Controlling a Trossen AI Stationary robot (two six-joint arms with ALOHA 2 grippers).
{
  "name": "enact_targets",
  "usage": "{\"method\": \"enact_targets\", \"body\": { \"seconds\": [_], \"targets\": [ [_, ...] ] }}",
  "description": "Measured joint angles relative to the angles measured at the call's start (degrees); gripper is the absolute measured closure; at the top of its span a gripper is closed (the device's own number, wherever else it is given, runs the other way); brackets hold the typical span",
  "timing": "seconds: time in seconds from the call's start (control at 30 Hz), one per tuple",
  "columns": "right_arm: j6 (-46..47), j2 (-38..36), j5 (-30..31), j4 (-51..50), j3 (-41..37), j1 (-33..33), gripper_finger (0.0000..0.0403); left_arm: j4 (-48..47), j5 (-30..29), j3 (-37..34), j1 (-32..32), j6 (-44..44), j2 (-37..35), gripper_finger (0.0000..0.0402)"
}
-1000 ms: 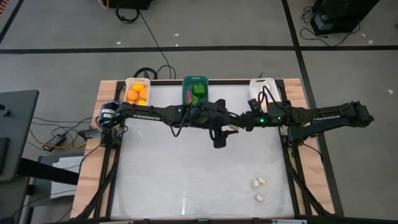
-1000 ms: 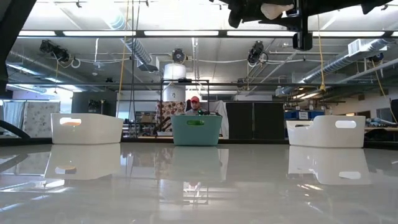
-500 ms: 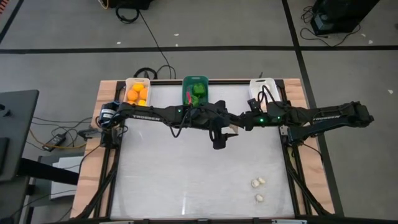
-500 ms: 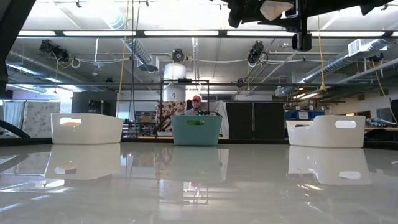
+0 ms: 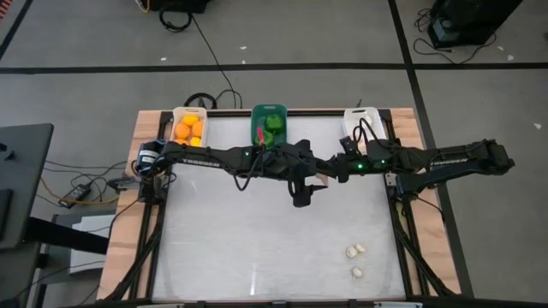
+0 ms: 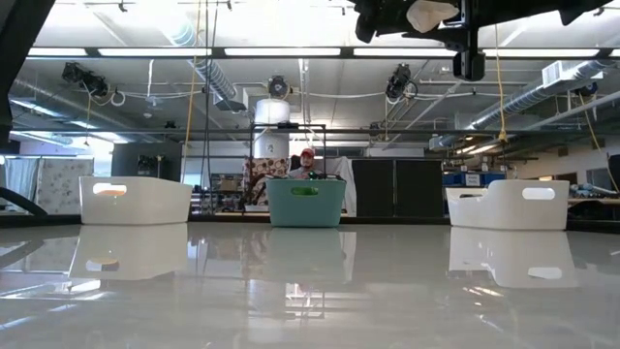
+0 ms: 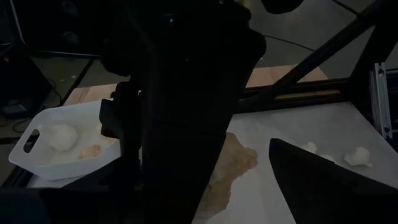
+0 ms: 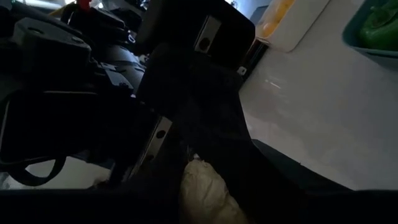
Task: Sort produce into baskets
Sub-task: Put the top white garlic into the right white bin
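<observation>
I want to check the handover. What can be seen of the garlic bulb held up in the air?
The garlic bulb is pale, whitish-beige and lumpy, with a papery-looking skin. It hangs high above the table, near its middle, where the left tool and right tool meet. Dark fingers press against it in the right wrist view; which tool grips it is unclear.

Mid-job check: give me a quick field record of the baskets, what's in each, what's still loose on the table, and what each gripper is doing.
left white basket: orange and yellow fruits
teal basket: green peppers
right white basket: at least one garlic bulb inside
loose on table: three garlic bulbs, near right corner
left gripper: mid-table, in front of the teal basket, raised
right gripper: beside the left gripper, raised
held garlic bulb: pale bulb between dark fingers, where the two grippers meet; which holds it is unclear
</observation>
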Motion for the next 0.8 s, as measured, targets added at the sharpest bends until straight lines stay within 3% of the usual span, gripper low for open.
{"method": "enact_targets", "body": {
  "seconds": [0.37, 0.53, 0.7, 0.8],
  "targets": [
    [-0.7, 0.1, -1.7, -0.7, 0.0, 0.0, 0.0247, -0.5, -1.1, 0.0, -1.1, -0.1, 0.1, 0.0097],
    [-1.2, 0.7, -2.1, -0.8, 0.0, 0.0, 0.0246, -0.2, -4.1, -0.1, -1.2, 1.2, 0.4, 0.0124],
    [-0.3, 1.5, -4.0, -0.8, 0.2, 0.1, 0.0160, -0.7, -5.9, -0.2, -1.2, 7.7, 0.5, 0.0159],
    [0.5, 1.5, -4.4, -0.9, 0.2, 0.5, 0.0143, -0.8, -7.1, -0.2, -1.2, 9.1, 0.5, 0.0170]
  ]
}}
